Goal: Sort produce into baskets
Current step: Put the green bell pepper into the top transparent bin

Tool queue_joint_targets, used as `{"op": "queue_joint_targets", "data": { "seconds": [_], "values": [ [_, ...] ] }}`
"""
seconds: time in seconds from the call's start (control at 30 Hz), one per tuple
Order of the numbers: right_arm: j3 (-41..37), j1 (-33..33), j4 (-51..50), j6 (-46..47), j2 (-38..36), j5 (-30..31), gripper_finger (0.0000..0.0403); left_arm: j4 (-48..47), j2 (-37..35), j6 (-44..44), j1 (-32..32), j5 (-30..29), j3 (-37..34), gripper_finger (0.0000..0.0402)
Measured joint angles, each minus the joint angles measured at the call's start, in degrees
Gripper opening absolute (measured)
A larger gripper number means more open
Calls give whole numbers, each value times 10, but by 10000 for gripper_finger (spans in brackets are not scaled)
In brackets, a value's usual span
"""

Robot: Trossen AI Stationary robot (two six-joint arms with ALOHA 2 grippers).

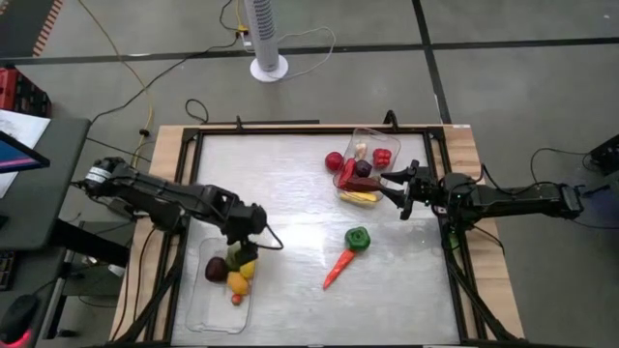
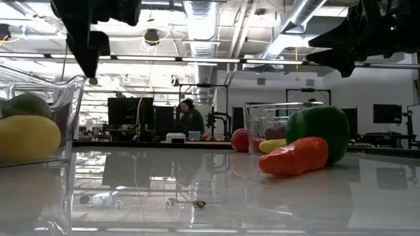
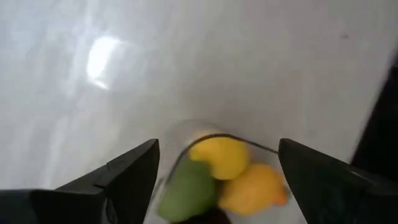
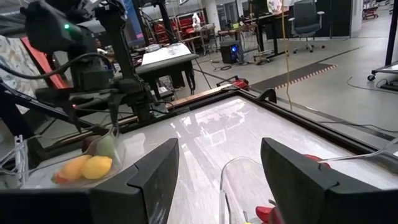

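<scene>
While both arms are held above the table, nothing is gripped by either one.

Left gripper (image 1: 253, 224): it is held over the far end of the near-left basket. Its fingers (image 3: 124, 177) are spread wide, with nothing between them.

Right gripper (image 1: 398, 189): it is held just beside the far-right basket, on that basket's right side. Its fingers (image 4: 146, 177) are partly open, with nothing between them.

Left basket (image 1: 198, 307): a clear tray is set at the near-left part of the table. A dark purple piece (image 1: 216, 268), a green piece (image 1: 240, 255), two yellow pieces (image 1: 238, 282) and a tiny red piece (image 1: 236, 300) are seen in it.

Right basket (image 1: 365, 136): a clear tray is set at the far-right part of the table. Red pieces (image 1: 383, 157), a dark purple piece (image 1: 363, 169), a pale piece (image 1: 361, 151) and yellow pieces (image 1: 360, 197) are piled in it.

Red ball (image 1: 334, 160): it is seen at the left edge of the right basket. Whether it is inside or just outside cannot be told.

Green pepper (image 1: 358, 239): it is left on the bare table, between the two baskets, nearer the right one.

Carrot (image 1: 338, 268): it is laid on the table, with its thick end touching the green pepper and its tip pointed toward the near-left.

Table (image 1: 290, 193): it is shiny and pale, with a dark frame around it.
</scene>
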Motion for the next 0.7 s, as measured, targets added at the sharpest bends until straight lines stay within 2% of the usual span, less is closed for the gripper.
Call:
{"op": "queue_joint_targets", "data": {
  "seconds": [0.1, 0.17, 0.3, 0.43, 0.57, 0.7],
  "values": [
    [0, 0, 0, 0, 0, 1, 256, 15, 2, 5, 11, 61, 0, 315],
    [0, 0, 0, 0, 0, 2, 256, 60, 6, 20, 15, 80, 0, 316],
    [0, 0, 2, 0, 0, 2, 256, 184, 32, 59, 21, 57, 1, 316],
    [0, 0, 2, 0, 0, 4, 256, 297, 97, 93, 23, 54, 1, 316],
    [0, 0, 2, 0, 0, 4, 256, 319, 184, 131, 21, 31, 36, 316],
    [0, 0, 1, 0, 0, 4, 256, 301, 266, 189, 13, -32, 111, 316]
  ]
}}
